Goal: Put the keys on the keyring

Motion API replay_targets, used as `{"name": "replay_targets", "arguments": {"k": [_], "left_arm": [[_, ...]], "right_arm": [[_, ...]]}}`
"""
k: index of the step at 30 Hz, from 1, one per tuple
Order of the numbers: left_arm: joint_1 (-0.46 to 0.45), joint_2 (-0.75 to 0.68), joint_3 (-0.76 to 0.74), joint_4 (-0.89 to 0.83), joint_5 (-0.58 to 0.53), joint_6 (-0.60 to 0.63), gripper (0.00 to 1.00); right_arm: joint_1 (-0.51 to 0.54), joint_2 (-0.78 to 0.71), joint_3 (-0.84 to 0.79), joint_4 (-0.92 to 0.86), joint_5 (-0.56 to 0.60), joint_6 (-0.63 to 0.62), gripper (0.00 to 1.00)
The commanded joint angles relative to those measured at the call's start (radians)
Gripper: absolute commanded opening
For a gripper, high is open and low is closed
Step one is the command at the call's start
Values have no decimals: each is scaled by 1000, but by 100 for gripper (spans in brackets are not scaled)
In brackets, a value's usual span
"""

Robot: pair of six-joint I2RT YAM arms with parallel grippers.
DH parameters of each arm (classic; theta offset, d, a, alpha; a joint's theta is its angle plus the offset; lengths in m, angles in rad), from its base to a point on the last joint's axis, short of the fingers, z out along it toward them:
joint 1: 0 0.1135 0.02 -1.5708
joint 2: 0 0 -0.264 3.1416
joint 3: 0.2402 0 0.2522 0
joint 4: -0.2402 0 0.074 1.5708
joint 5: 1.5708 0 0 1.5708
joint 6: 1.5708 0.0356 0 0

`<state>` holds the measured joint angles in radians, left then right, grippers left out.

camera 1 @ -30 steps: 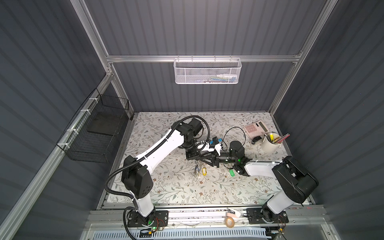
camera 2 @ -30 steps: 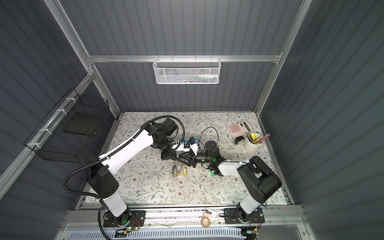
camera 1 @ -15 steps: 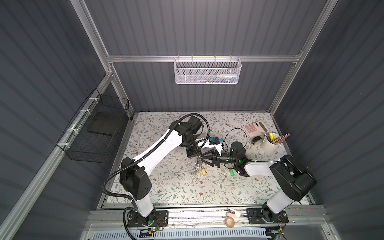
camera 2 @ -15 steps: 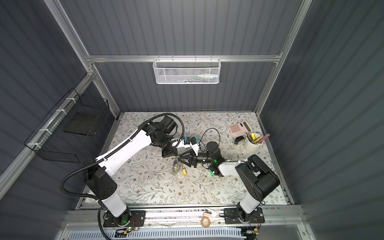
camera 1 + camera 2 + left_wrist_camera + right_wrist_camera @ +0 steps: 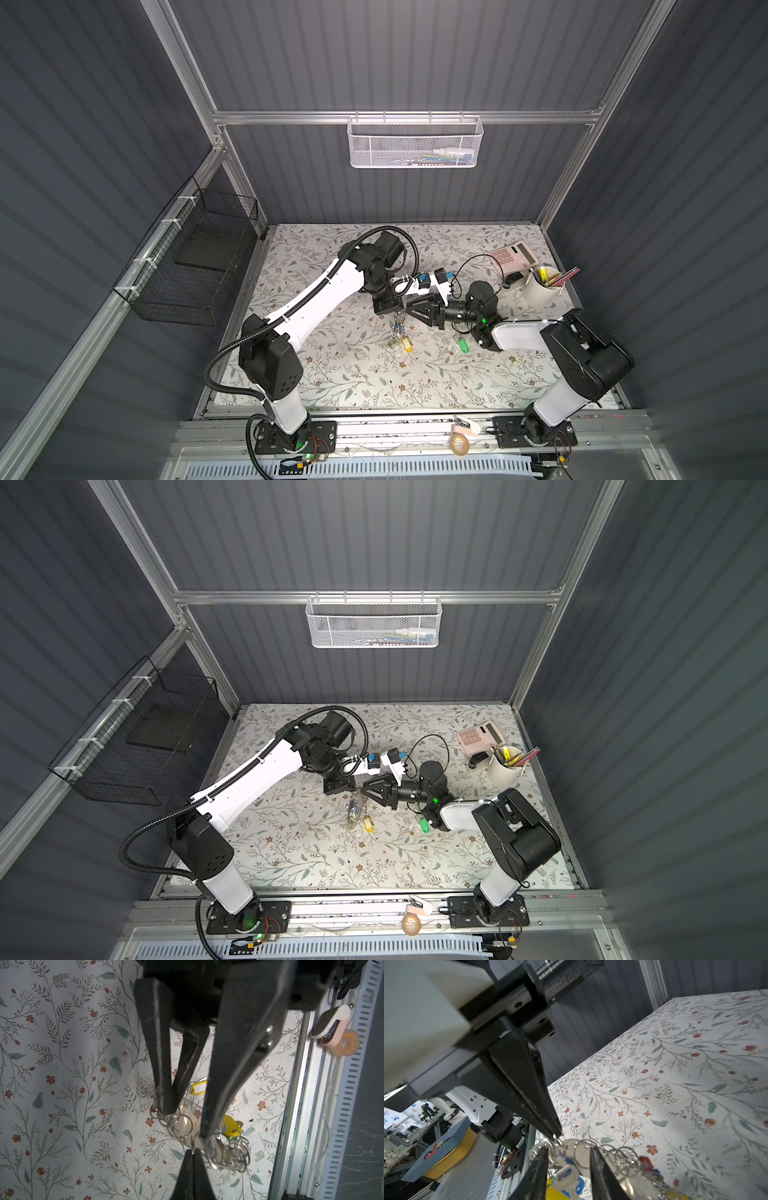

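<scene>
A tape roll (image 5: 459, 444) is sitting on the rail along the front edge of the bench (image 5: 353, 376). Further in, right of the middle, the keys (image 5: 463, 345) with the green tag are lying flat on the floral cover. They are just beside the right arm's forearm and apart from both grippers. Left of them, near the bench's middle, the keyring (image 5: 400, 328) is hanging from the left gripper (image 5: 395, 311), with a yellow tag (image 5: 407, 344) at its lower end. In the left wrist view that gripper's jaws are pressing together on a thin metal part at the top of the loop. The right gripper (image 5: 408, 309) is reaching in from the right at about the same height. In the right wrist view its fingers (image 5: 593, 1159) are standing apart with the loop's small rings between them; whether they are touching the metal I cannot tell. Toward the far right corner a cup (image 5: 540, 289) of pens is standing near a pink calculator (image 5: 511, 254).
</scene>
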<state>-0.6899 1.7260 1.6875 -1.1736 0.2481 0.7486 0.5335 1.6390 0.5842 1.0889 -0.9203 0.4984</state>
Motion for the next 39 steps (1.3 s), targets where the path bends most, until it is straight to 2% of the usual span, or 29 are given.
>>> {"name": "replay_targets", "arguments": {"k": [1, 13, 22, 31, 39], "left_arm": [[9, -23, -1, -12, 34, 1, 0], [9, -17, 4, -18, 39, 3, 0], [9, -17, 3, -22, 49, 7, 0], [9, -10, 8, -24, 60, 8, 0], [9, -6, 9, -31, 71, 11, 0]], "right_arm": [[1, 12, -1, 34, -23, 18, 36], [27, 13, 16, -2, -26, -15, 34], [30, 24, 44, -26, -21, -20, 28], [48, 26, 66, -81, -15, -61, 25], [53, 30, 72, -86, -11, -64, 15]]}}
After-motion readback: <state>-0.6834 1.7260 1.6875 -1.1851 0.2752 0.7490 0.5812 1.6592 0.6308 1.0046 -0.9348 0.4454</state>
